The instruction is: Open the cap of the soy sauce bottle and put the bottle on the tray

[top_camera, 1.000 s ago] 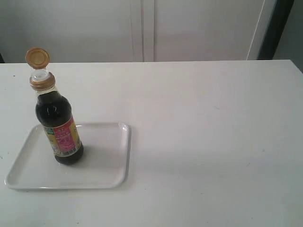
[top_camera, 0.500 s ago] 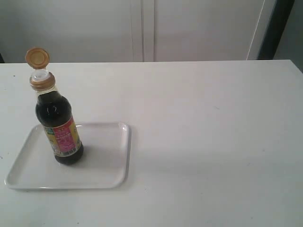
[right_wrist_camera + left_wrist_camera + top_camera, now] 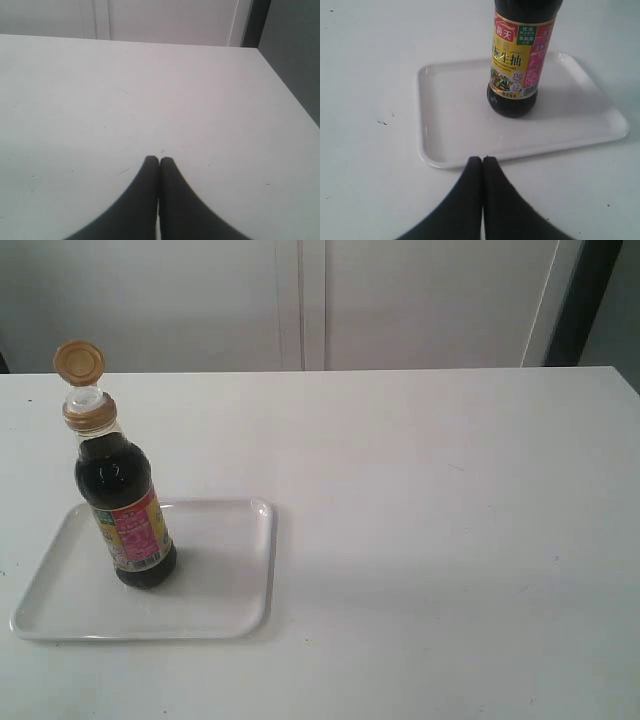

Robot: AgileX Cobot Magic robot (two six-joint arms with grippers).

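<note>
Jaws together — bare white table (image 3: pixel 430 540).

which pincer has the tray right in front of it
The left pincer, shut, faces the tray holding the soy sauce bottle; the right pincer sees only bare table.

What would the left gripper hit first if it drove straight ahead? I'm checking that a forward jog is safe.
Probably the near rim of the tray, just ahead of the shut left gripper; beyond it stands the soy sauce bottle. Height above the table is unclear.

One soy sauce bottle (image 3: pixel 125 502), one cap (image 3: pixel 78 362), one tray (image 3: pixel 225 590), two claws
</note>
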